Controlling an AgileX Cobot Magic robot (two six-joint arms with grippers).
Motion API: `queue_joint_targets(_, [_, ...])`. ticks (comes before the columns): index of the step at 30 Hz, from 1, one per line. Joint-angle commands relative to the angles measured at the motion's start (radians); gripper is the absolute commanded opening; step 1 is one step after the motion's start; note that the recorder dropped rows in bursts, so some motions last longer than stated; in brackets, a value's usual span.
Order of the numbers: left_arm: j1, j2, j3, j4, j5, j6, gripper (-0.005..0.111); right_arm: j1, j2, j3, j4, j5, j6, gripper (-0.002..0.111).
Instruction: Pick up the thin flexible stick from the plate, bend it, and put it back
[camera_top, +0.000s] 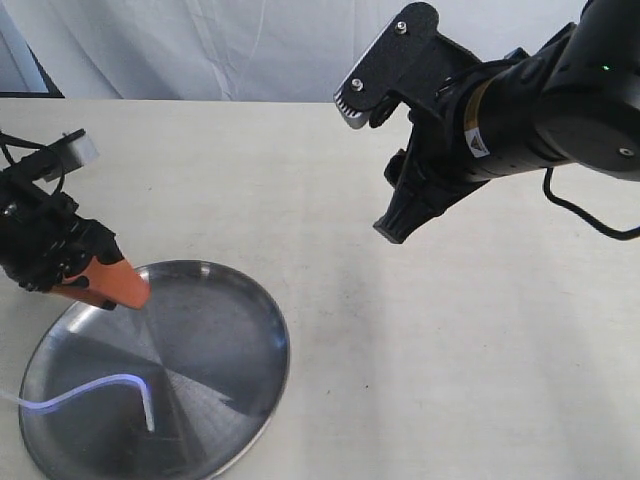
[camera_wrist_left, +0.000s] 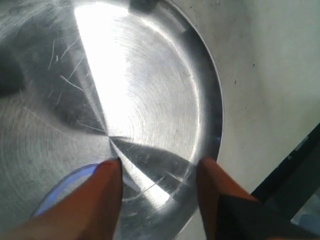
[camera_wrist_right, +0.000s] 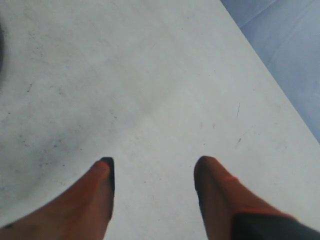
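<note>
The left arm reaches in low from the left edge, its orange-fingered left gripper (camera_top: 125, 290) (camera_wrist_left: 157, 172) spread and empty just above the round shiny stainless-steel plate (camera_top: 275, 340) (camera_wrist_left: 212, 100). The right arm hangs high over the pale tabletop (camera_top: 420, 350) (camera_wrist_right: 125, 75), well apart from the plate, its right gripper (camera_top: 375, 165) (camera_wrist_right: 155, 170) likewise spread, holding nothing. The thin translucent stick (camera_top: 100, 384) (camera_wrist_left: 67, 181), kinked and glowing pale blue-violet, lies on the plate, one end overhanging the rim; in the left wrist view a finger (camera_wrist_left: 100, 200) hides most of it

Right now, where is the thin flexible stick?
In the exterior view the thin flexible stick lies bent on the plate at lower left, near the left hand.
</note>
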Motion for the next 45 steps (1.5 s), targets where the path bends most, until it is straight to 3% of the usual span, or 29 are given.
queue_joint_targets(1, [0.0,-0.01,0.004,-0.025,-0.026,0.012,0.046,0.002,-0.009,-0.001,-0.005,-0.006,0.002,0.05])
queue_joint_targets(5, [0.0,-0.01,-0.024,-0.027,-0.053,0.012,0.043,0.002,-0.009,-0.001,-0.003,-0.006,0.004,0.05])
queue_joint_targets(7, [0.003,-0.019,-0.045,-0.027,-0.057,0.012,0.032,0.002,-0.009,-0.001,0.02,-0.006,0.014,0.047])
queue_joint_targets(10, [0.009,-0.067,-0.057,-0.028,-0.092,0.037,0.002,0.002,-0.009,-0.001,0.078,0.0,0.026,0.018])
queue_joint_targets(11, [0.011,-0.094,-0.057,-0.03,-0.109,0.057,0.0,0.002,-0.009,-0.001,0.102,0.0,0.026,0.004])
queue_joint_targets(12, [0.011,-0.126,-0.057,-0.03,-0.13,0.066,0.0,0.002,-0.009,-0.001,0.121,-0.002,0.03,0.0])
queue_joint_targets(18, [0.011,-0.321,0.025,-0.026,-0.447,0.087,0.0,0.002,-0.018,0.042,0.25,-0.087,0.031,0.0])
queue_joint_targets(27, [0.0,-0.609,0.283,-0.158,-0.876,0.145,0.0,0.002,-0.152,0.304,0.447,-0.463,0.031,0.0])
queue_joint_targets(34, [0.0,-0.766,0.306,-0.134,-0.91,0.138,0.0,0.002,-0.238,0.328,0.452,-0.446,0.031,0.0])
queue_joint_targets(45, [0.0,-0.799,0.306,-0.13,-0.911,0.141,0.0,0.002,-0.239,0.328,0.452,-0.454,0.031,0.0])
